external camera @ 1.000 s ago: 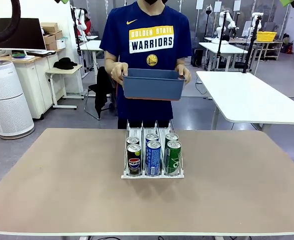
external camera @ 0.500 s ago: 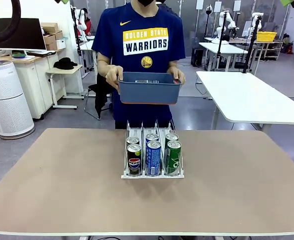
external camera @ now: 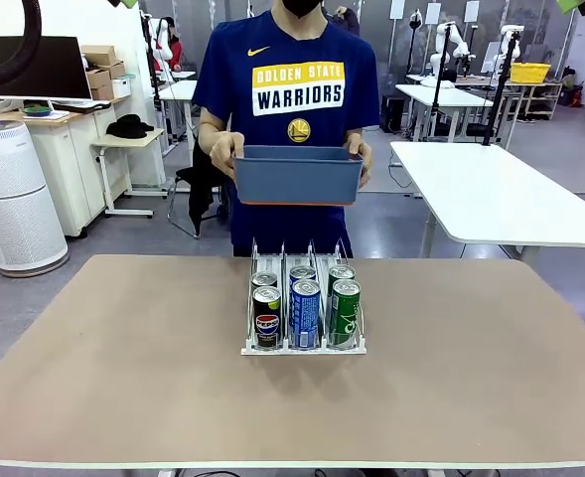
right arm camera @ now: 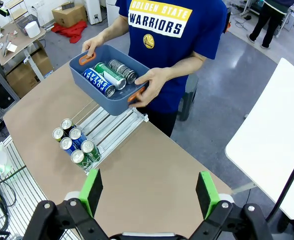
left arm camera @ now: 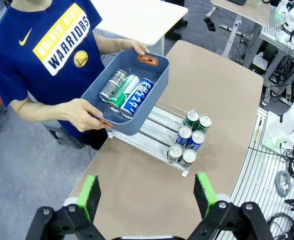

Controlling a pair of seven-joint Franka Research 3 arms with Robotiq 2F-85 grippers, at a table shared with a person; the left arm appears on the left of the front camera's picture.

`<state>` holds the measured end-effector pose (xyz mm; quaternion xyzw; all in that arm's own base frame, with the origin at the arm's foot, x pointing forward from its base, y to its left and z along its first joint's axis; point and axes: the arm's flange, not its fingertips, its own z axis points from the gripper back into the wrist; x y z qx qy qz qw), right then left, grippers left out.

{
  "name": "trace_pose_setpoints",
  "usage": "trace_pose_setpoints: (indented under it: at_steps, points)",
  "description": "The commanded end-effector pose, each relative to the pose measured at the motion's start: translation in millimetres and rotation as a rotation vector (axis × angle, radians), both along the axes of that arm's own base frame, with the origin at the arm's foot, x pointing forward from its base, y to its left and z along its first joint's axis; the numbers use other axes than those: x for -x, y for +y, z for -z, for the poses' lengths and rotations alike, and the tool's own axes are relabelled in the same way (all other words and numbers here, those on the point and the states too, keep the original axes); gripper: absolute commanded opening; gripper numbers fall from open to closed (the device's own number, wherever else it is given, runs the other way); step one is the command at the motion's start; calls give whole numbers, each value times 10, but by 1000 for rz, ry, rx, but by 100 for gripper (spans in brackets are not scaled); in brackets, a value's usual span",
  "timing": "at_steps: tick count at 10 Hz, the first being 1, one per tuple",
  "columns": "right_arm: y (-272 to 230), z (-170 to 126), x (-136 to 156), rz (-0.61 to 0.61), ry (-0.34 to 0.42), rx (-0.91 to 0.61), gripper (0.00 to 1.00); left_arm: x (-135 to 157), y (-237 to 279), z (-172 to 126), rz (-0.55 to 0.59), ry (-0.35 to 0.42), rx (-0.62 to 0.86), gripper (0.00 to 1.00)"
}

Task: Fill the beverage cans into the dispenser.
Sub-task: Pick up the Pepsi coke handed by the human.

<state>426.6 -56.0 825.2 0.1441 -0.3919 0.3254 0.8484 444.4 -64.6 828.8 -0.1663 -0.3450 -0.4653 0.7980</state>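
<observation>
Open table [external camera: 123, 358] flanks the dispenser [external camera: 302, 351]; a person's blue bin [external camera: 298, 181] crowds its far end.

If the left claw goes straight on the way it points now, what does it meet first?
Probably the bare table, beside the dispenser; the open left claw hangs high, so depth is unclear.

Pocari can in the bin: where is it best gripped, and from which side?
Probably from above: the bin is walled all round. The Pocari can lies flat, so pinch its round body at mid-length, across its axis. The green can lies close beside it, leaving little finger room.
</observation>
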Motion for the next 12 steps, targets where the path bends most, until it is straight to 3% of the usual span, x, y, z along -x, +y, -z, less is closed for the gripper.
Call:
trace_pose_setpoints:
  at_steps: [1, 12]
  points:
    - [12, 1, 11, -4, 0, -1, 100, 6, 10, 9, -6, -3, 3, 100]
    - [12, 1, 11, -4, 0, -1, 100, 6, 10, 9, -6, -3, 3, 100]
